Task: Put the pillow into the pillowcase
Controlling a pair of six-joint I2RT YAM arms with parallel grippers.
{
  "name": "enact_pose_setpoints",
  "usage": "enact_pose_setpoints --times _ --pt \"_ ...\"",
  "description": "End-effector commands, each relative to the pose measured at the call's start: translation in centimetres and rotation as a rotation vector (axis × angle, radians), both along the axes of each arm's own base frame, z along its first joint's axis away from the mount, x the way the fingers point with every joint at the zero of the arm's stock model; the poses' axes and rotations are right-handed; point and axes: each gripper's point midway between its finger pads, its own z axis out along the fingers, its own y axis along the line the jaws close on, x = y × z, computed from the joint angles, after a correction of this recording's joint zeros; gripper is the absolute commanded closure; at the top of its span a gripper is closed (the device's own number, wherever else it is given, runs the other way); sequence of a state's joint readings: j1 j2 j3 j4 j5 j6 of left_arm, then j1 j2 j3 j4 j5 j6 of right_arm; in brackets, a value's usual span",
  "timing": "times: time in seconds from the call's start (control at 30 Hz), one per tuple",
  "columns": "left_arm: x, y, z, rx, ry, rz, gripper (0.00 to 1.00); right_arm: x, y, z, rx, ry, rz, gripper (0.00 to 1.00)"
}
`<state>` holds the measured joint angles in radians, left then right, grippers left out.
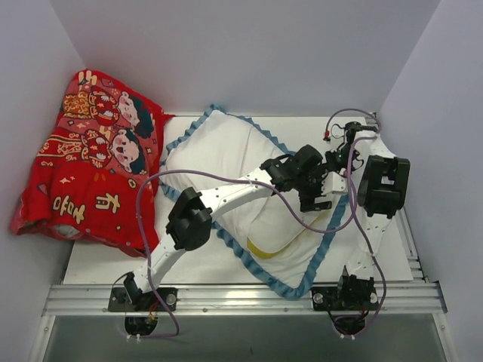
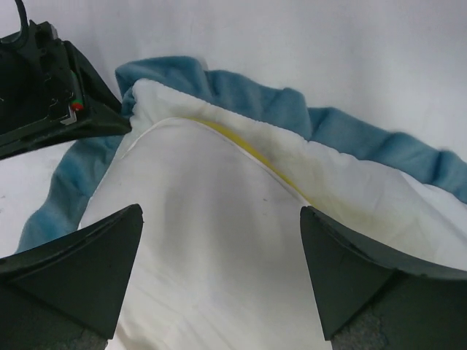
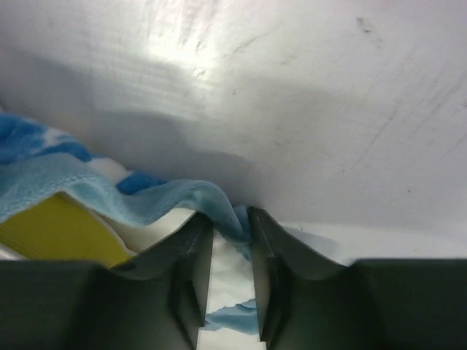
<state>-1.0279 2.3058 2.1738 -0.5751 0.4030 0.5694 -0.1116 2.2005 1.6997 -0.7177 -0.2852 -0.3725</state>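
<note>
The pillowcase (image 1: 219, 147) lies white side out in the middle of the table, its blue ruffled trim (image 1: 326, 245) running round it. The pillow (image 1: 266, 247) shows a strip of yellow piping at the near opening. My left gripper (image 1: 315, 197) reaches across to the right and hangs open over the pillow (image 2: 219, 240), with nothing between its fingers (image 2: 343, 270). Beyond it run the yellow piping (image 2: 244, 144) and the pillowcase trim (image 2: 292, 109). My right gripper (image 1: 336, 166) is shut on the pillowcase ruffle (image 3: 219, 208), which is pinched between its fingertips (image 3: 230, 226).
A red cloth with cartoon figures (image 1: 94, 162) is heaped at the back left. White walls close in the back and both sides. An aluminium rail (image 1: 241, 298) runs along the near edge. The wall (image 3: 292, 95) stands close behind the right gripper.
</note>
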Motion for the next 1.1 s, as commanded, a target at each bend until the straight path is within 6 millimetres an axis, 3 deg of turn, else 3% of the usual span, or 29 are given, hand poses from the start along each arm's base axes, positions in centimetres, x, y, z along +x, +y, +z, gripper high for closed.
enact_pose_setpoints --times 0.0,0.03,0.17,0.2,0.27,0.4,0.43,0.5,0.53,0.63,0.67,0.77,0.83,0.9,0.97,1.0,1.07 --pt "2.4 -1.6 -0.7 -0.009 -0.089 0.091 0.03 -3.8 1.0 -0.2 0.043 0.134 0.049 0.86" --pt "2.8 -1.6 -1.3 0.004 -0.104 0.112 0.03 -4.6 1.1 -0.3 0.050 0.160 0.052 1.00" --pt "5.9 0.1 -4.6 0.088 -0.144 0.261 0.12 -8.6 1.8 1.1 0.104 0.223 0.058 1.00" --pt "7.8 1.5 -5.0 0.113 -0.177 0.335 0.15 -9.5 1.9 1.4 0.117 0.237 0.057 1.00" --pt "9.6 2.8 -5.8 0.124 -0.193 0.398 0.29 -11.7 2.1 2.0 0.132 0.264 0.060 1.00" --pt "15.9 7.2 -4.1 0.128 -0.293 0.607 0.51 -15.8 1.3 2.4 0.110 0.345 0.077 1.00" --pt "18.5 9.4 -3.4 0.141 -0.333 0.688 0.54 -16.5 0.7 2.5 0.105 0.352 0.082 1.00" --pt "21.1 11.2 -1.3 0.141 -0.404 0.743 0.63 -17.9 -0.3 2.7 0.078 0.370 0.080 1.00" --pt "23.4 13.5 0.0 0.147 -0.441 0.812 0.66 -18.3 -1.2 2.9 0.076 0.367 0.077 1.00" --pt "26.3 17.6 0.8 0.196 -0.499 0.893 0.79 -19.2 -3.3 3.6 0.072 0.369 0.056 1.00" --pt "27.7 19.8 0.7 0.219 -0.504 0.933 0.81 -19.5 -3.9 3.9 0.075 0.379 0.044 1.00" --pt "29.6 23.7 0.5 0.281 -0.532 1.001 0.90 -19.7 -5.8 5.0 0.089 0.378 0.014 1.00" --pt "29.6 24.7 -0.4 0.316 -0.521 1.008 0.91 -19.3 -6.3 5.7 0.103 0.360 0.004 1.00" --pt "28.5 24.0 -1.8 0.329 -0.480 0.977 0.91 -19.2 -5.3 6.3 0.156 0.365 -0.009 1.00" --pt "27.0 22.7 -2.9 0.322 -0.435 0.927 0.91 -18.3 -3.2 7.1 0.206 0.352 0.010 1.00" --pt "25.3 20.4 -2.8 0.285 -0.405 0.876 0.90 -18.0 -2.4 7.3 0.217 0.347 0.009 1.00" --pt "22.3 18.4 -4.8 0.287 -0.331 0.785 0.84 -18.0 -0.8 7.9 0.241 0.331 0.033 1.00"
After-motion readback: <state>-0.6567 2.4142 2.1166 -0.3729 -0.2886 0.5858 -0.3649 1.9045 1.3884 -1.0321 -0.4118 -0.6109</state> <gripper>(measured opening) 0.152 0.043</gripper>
